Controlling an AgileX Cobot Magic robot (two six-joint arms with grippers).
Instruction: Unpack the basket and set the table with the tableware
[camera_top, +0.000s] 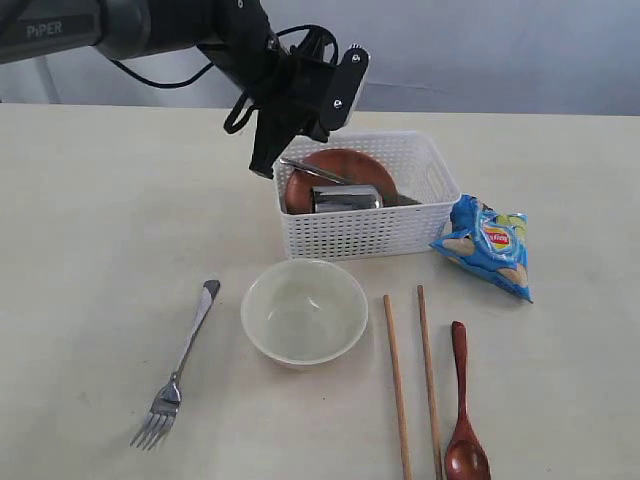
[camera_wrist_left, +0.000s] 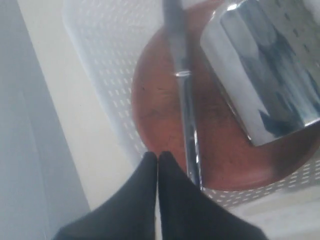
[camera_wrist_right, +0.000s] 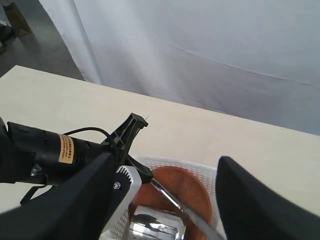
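**Supervisor:** Report unpacking status.

**Operator:** I see the bowl (camera_top: 303, 310), fork (camera_top: 180, 370), chopsticks (camera_top: 397, 390) and spoon (camera_top: 462, 400) laid out on the table (camera_top: 100, 200) in front of the basket (camera_top: 360, 235). The plate (camera_top: 345, 160), cup (camera_top: 347, 198) and knife (camera_wrist_left: 184, 100) are in the basket. The cup lies on its side on the plate, and the knife lies across the plate next to it. The chips bag (camera_top: 487, 245) lies just beside the basket and is not tableware.

**Supervisor:** Which step is in hand?

**Operator:** Knife retrieval, in my judgement. I have the left gripper (camera_wrist_left: 157, 157) above the basket's left end, at one end of the knife. Its fingers are pressed together with nothing between them. The knife runs just beside them, ungripped. The right gripper (camera_wrist_right: 165, 160) is spread wide and empty, looking down toward the basket.

**Supervisor:** What does the next move call for?

**Operator:** I would part the left fingers and shift sideways until they straddle the knife. Then I would lower, clench and lift clear of the basket rim. The knife is thin and lies low on the plate, so I expect a slip risk, and the cup sits close. Set-down belongs on the table by the bowl.
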